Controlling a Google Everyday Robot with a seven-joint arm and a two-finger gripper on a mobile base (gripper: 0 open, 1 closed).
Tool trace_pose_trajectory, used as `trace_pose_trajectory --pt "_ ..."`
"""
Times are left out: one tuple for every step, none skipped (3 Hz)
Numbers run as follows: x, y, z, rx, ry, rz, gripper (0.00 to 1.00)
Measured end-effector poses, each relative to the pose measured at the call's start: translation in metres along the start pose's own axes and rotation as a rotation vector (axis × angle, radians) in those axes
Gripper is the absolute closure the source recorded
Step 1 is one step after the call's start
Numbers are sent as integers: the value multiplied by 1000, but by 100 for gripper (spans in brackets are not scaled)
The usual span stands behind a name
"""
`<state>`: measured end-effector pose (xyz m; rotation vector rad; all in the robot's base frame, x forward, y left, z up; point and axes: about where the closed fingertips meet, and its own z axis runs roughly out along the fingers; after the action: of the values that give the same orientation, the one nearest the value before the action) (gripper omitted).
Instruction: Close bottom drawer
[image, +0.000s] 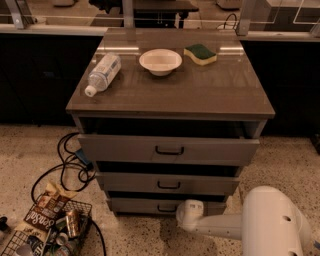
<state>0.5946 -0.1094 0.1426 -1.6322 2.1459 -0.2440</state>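
The bottom drawer (145, 205) is the lowest grey front of the cabinet (170, 100), with a small black handle (166, 208). Its front sits slightly behind the middle drawer's front, and no tray shows. My gripper (186, 214) is at the end of the white arm (225, 227), low at the drawer front just right of the handle, right at it. The gripper's end is hidden by the white wrist housing.
The middle drawer (167, 183) and top drawer (169, 149) stick out slightly. On the cabinet top lie a water bottle (102, 73), a white bowl (160, 61) and a sponge (200, 53). Black cables (70, 167) and a wire basket of snacks (45, 227) sit on the floor at left.
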Motion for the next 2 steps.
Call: trace_pose_trajectory --pt "-1 -16 7 33 -13 20 100" --pt "-2 -9 5 33 -13 20 82"
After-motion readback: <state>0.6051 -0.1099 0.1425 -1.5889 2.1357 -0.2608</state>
